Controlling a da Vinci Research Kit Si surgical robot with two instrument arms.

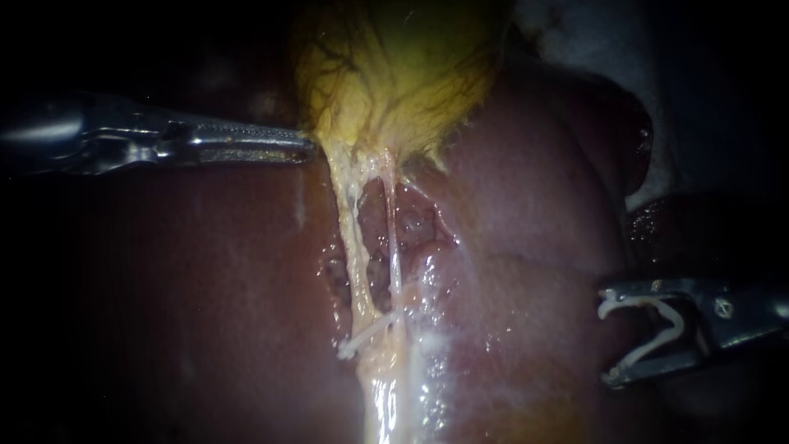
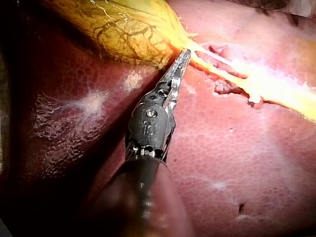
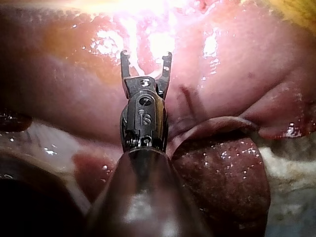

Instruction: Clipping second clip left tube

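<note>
In the endoscope view the gallbladder (image 1: 394, 66) hangs yellow at the top centre of the frame, with the dark red liver (image 1: 205, 288) filling the rest. From the gallbladder's lower end two strands run down the middle. The left tube (image 1: 352, 238) is the thicker, yellowish one and the right tube (image 1: 393, 238) the thin pale one beside it, with a gap of raw tissue between them. Low on the left tube a placed clip (image 1: 366, 335) lies as a slanted white bar across it.

The left instrument (image 1: 308, 148) comes in at the upper left. Its hand is pressed together, the two jaws lying flat on each other, and as far as can be seen it pinches the gallbladder's lower edge just above the left tube. The left wrist view shows that tip (image 2: 185, 53) at the point where the yellow gallbladder (image 2: 123, 29) narrows.

The right instrument (image 1: 606, 339) sits at the lower right, well apart from both tubes. Its hand is spread wide, cradling a white loaded clip (image 1: 645, 301) that lines both jaws. In the right wrist view the spread jaws (image 3: 146, 54) face glare-lit wet tissue.
</note>
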